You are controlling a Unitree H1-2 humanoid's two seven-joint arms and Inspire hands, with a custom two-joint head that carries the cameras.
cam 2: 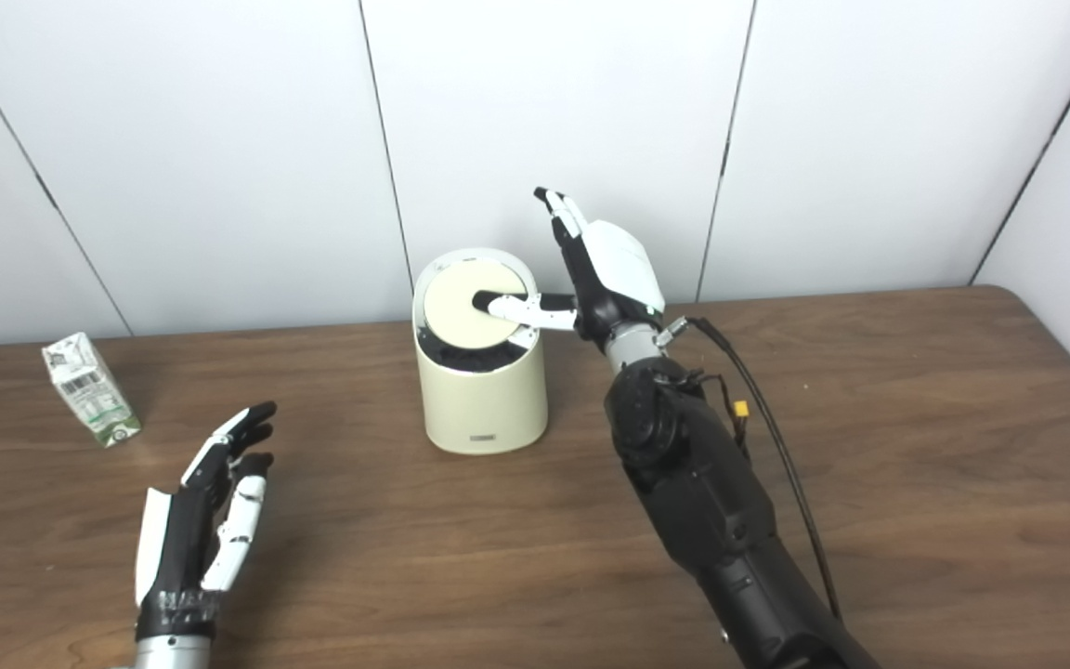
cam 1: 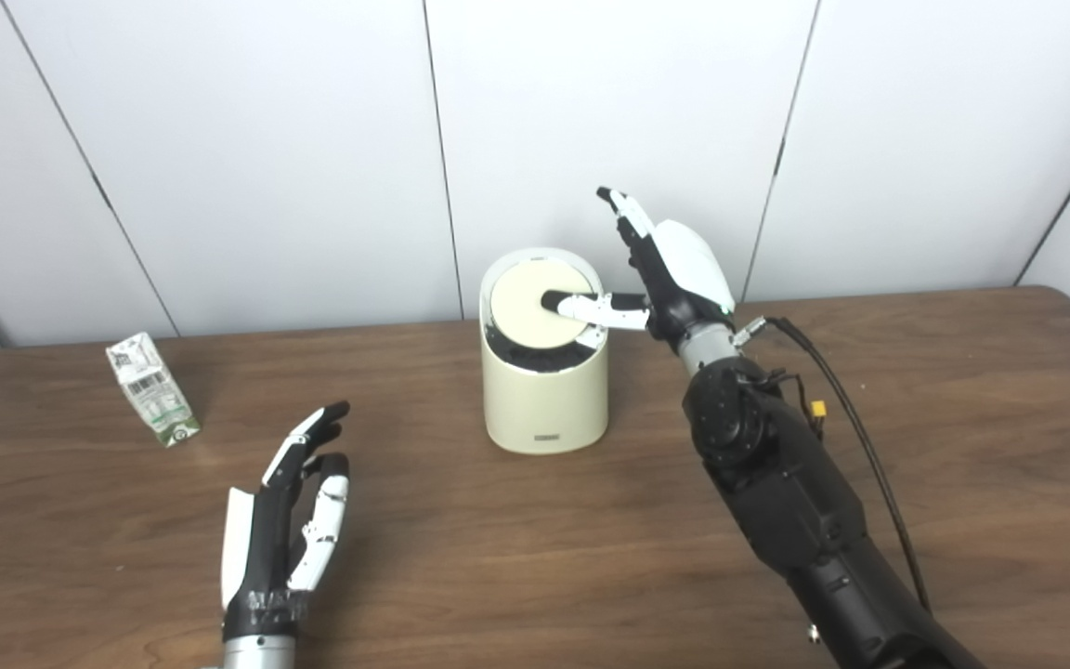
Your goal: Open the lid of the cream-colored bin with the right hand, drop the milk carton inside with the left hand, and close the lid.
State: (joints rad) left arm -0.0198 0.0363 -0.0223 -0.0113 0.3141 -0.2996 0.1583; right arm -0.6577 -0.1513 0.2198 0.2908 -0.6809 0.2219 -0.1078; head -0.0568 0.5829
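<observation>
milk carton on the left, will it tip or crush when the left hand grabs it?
The milk carton looks small and taller than its base, and stands upright, so a sideways nudge probably topples it. It seems to be thin paperboard, so a hard squeeze may dent it. Likely light; whether it is full cannot be told. The left hand is open and apart from it.

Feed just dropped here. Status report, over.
Right hand open, thumb on bin lid, lid closed. Left hand open, empty. Milk carton untouched on table, path clear.
</observation>
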